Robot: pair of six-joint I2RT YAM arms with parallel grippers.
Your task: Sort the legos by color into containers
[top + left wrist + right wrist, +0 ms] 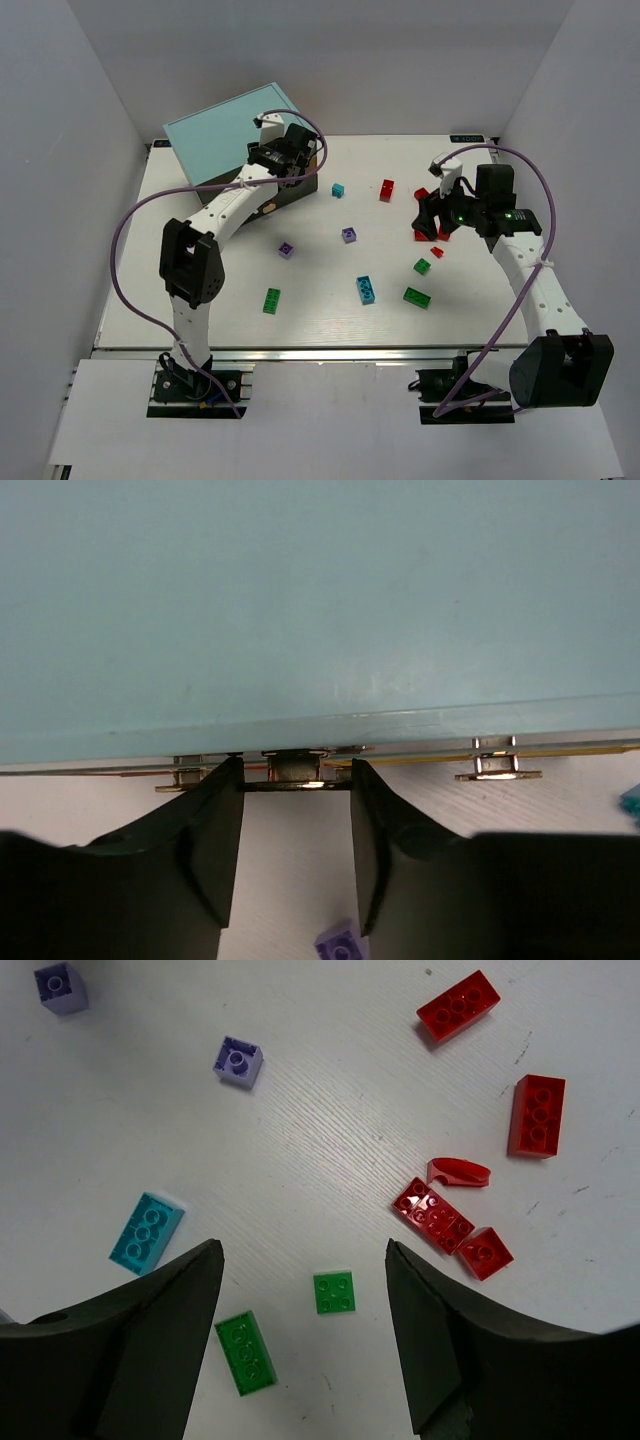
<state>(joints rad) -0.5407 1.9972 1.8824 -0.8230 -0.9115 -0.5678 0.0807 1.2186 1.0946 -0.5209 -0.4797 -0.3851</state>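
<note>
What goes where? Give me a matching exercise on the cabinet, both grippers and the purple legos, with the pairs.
1 cabinet
2 left gripper
3 right gripper
4 purple legos

a open, on the right
b far left corner
c near the centre
d fingers either side of a knob

Pairs: 1-b, 2-d, 3-a, 4-c

High overhead view; wrist cameras close on cabinet (300,610), legos (334,1292)

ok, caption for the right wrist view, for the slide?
Open right hand over loose legos: red bricks on the right, green bricks centre, cyan brick and purple bricks left.
</note>
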